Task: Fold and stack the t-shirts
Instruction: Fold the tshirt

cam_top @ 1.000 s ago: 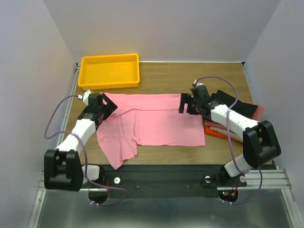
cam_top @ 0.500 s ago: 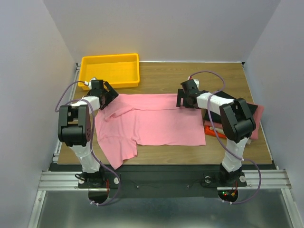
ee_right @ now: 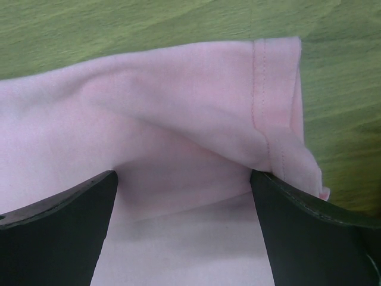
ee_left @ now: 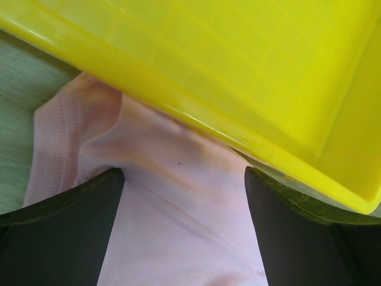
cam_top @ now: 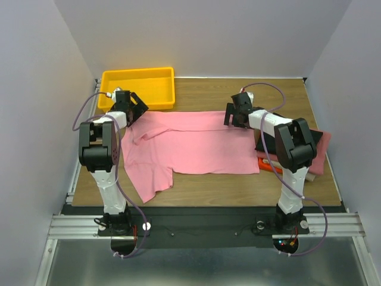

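Nearest the arm bases, the pink shirt's (cam_top: 190,146) lower hem and loose left sleeve now lie a little farther up the table (cam_top: 202,95) than a second ago. The whole shirt has been drawn back and spread out, still creased, front down, across the middle. The folded shirts (cam_top: 318,149) sit stacked at the right edge, partly hidden by the right arm. Both arms have reached out from mid-table to the shirt's far edge. This looks like spreading before the first fold, which is not yet made.

The left gripper (ee_left: 184,179) stands wide open over the far left corner, cloth lying loose between its fingers, nothing pinched. The right gripper (ee_right: 184,179) is equally wide over the bunched, stitched far right corner, holding nothing. Just beyond the left gripper, the yellow tray's (ee_left: 178,107) rim overlaps the shirt's edge.
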Motion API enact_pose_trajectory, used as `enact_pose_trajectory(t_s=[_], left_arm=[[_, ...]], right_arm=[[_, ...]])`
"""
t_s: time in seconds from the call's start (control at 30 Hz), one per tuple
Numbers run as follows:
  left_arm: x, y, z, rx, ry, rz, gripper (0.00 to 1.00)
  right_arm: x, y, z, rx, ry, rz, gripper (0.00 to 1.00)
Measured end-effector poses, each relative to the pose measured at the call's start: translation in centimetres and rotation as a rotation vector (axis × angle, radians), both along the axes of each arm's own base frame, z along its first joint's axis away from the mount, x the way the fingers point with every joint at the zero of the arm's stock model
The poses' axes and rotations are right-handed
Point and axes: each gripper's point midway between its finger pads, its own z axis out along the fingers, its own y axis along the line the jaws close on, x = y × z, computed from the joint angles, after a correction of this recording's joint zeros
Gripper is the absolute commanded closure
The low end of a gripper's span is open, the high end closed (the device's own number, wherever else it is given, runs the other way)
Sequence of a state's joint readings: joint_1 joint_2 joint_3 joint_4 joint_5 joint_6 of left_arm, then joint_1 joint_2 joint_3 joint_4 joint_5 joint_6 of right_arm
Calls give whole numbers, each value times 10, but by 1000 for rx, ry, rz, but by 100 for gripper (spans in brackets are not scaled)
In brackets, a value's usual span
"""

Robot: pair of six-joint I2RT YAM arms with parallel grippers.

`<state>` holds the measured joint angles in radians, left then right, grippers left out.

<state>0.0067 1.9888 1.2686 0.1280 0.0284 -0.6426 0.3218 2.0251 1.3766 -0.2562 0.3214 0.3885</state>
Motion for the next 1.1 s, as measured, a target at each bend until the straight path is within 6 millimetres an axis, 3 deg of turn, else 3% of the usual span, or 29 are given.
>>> enact_pose_trajectory(t_s=[0.2, 0.3, 0.4, 0.47, 0.53, 0.6, 0.63, 0.7, 0.77, 0.83, 0.93, 1.1], left_arm=[[-1, 5, 2, -4, 24, 9, 4], [-14, 5, 10, -6, 50, 13, 4], [-44, 5, 47, 8, 26, 32, 4], [-75, 1, 79, 20, -19, 43, 4], [-108, -12, 103, 30, -82, 32, 4], [-143, -34, 109, 35, -111, -4, 4], [-175, -58, 102, 34, -94, -66, 3], [-210, -87, 88, 25, -59, -153, 4], [-250, -106, 61, 24, 28, -228, 5], [-284, -112, 34, 34, 122, -259, 7], [-330, -121, 8, 53, 238, -315, 9], [-377, -143, -8, 60, 359, -399, 9]], right_arm=[[-1, 4, 4, 15, 3, 27, 0], [-13, 6, 22, 40, -11, 56, 0], [-36, 9, 60, 98, -69, 93, 0], [-57, 10, 88, 133, -118, 115, 0], [-77, 13, 109, 168, -172, 134, 0], [-98, 20, 120, 202, -205, 162, 0], [-112, 22, 118, 217, -205, 174, 0], [-145, 27, 104, 247, -171, 202, 0], [-163, 24, 94, 257, -147, 204, 0], [-177, 18, 85, 265, -126, 190, 0], [-185, 16, 85, 280, -132, 185, 0], [-184, 16, 93, 299, -159, 180, 0]])
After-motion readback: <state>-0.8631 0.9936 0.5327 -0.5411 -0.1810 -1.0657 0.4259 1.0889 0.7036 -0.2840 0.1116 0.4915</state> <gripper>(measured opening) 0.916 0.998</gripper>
